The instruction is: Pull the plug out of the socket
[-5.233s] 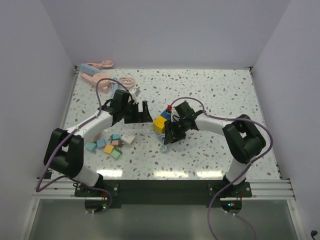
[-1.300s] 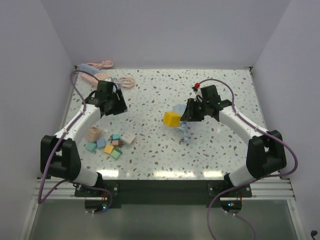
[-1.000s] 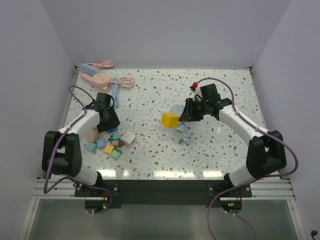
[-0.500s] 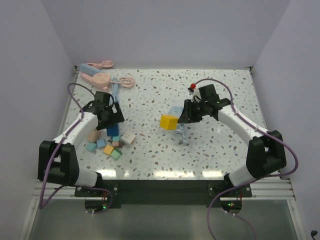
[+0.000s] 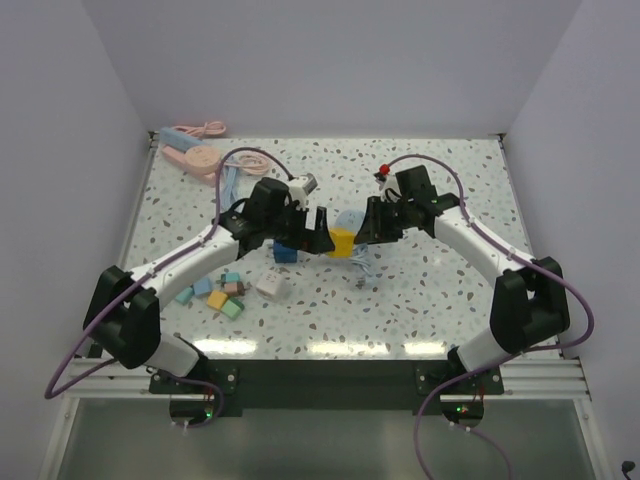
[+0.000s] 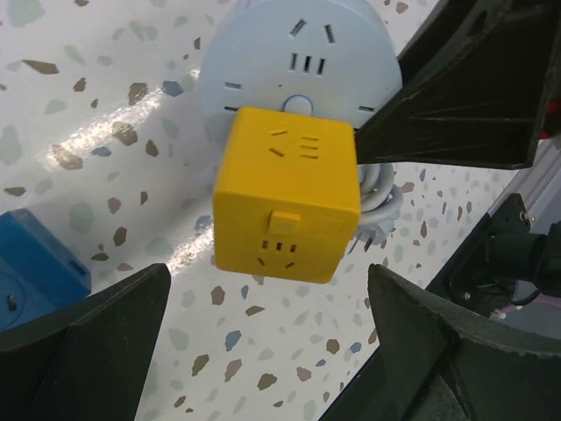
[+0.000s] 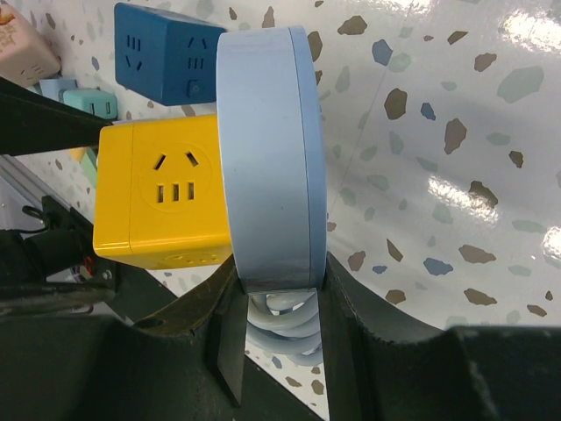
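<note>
- Right tool [image 7: 279, 320] is clamped on the rim of the round pale-blue socket [image 7: 272, 149], near the middle of the worktop [image 5: 430, 290].
- Yellow cube plug [image 6: 289, 193] is seated on the socket face, at the socket's 7 o'clock in the top view.
- Left tool [image 6: 270, 289] is spread wide, with a finger on either side of the plug, gripping nothing.
- Blue cube [image 5: 287, 252] lies at the plug's 8 o'clock.

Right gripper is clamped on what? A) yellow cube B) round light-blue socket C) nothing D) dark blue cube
B: in the right wrist view the right gripper pinches the round light-blue socket by its rim; the yellow cube is only plugged onto its face.
</note>
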